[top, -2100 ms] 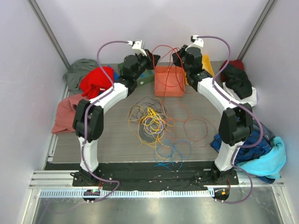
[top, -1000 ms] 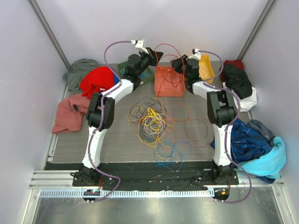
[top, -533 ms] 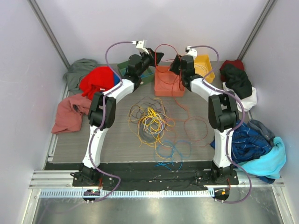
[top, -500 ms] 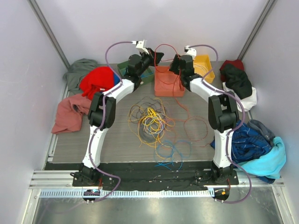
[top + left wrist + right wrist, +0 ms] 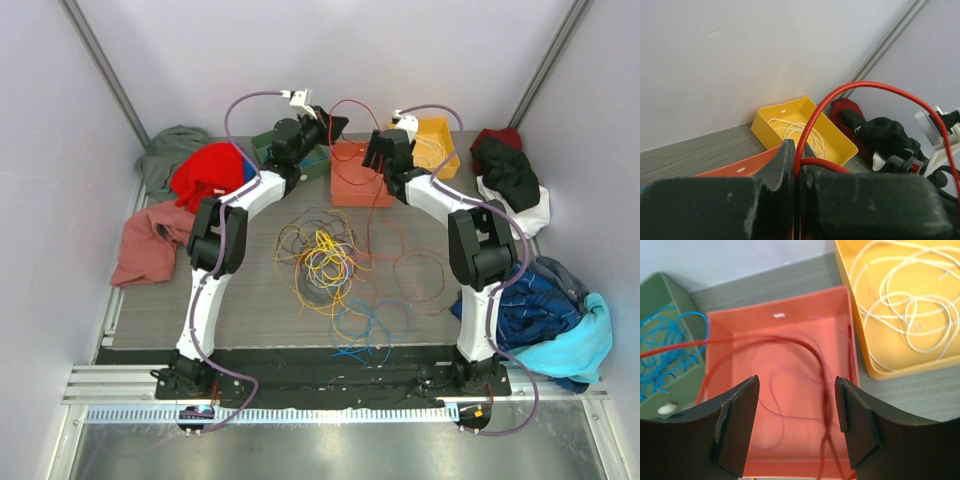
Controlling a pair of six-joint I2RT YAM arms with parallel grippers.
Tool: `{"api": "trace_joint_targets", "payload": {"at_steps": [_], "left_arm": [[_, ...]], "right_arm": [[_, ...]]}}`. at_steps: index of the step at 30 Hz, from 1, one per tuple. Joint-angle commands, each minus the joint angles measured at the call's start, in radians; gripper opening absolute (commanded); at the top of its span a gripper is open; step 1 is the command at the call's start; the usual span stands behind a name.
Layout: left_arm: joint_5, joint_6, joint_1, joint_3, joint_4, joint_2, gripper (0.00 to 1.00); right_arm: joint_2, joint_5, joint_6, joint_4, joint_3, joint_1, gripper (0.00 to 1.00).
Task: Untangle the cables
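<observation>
Near the orange bin, left gripper fingers pinch the red cable.

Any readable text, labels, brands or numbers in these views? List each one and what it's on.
None can be read in any view.
Orange bin, yellow bin, green bin: plain walls, no lettering.
Red cable: no print visible on its jacket.
Coloured bit at the left arm's base: too small to tell whether it bears any text.
</observation>
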Motion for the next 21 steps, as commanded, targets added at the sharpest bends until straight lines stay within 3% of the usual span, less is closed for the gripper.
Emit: {"api": "trace_joint_targets", "payload": {"at_steps": [1, 8, 21], "left_arm": [[-0.009, -0.008, 0.027, -0.018, 0.038, -0.028, 0.00], [-0.084, -0.005, 0.046, 0.035, -0.034, -0.001, 0.00], [-0.098, -0.004, 0.057, 0.061, -0.063, 0.022, 0.00]], "right_arm": [[-0.120, -0.066, 0.018, 0.119, -0.041, -0.006, 0.70], [-0.195, -0.053, -0.034, -0.033, -0.032, -0.008, 0.72], [-0.373, 0.147, -0.026, -0.062, -0.157, -0.009, 0.71]]}}
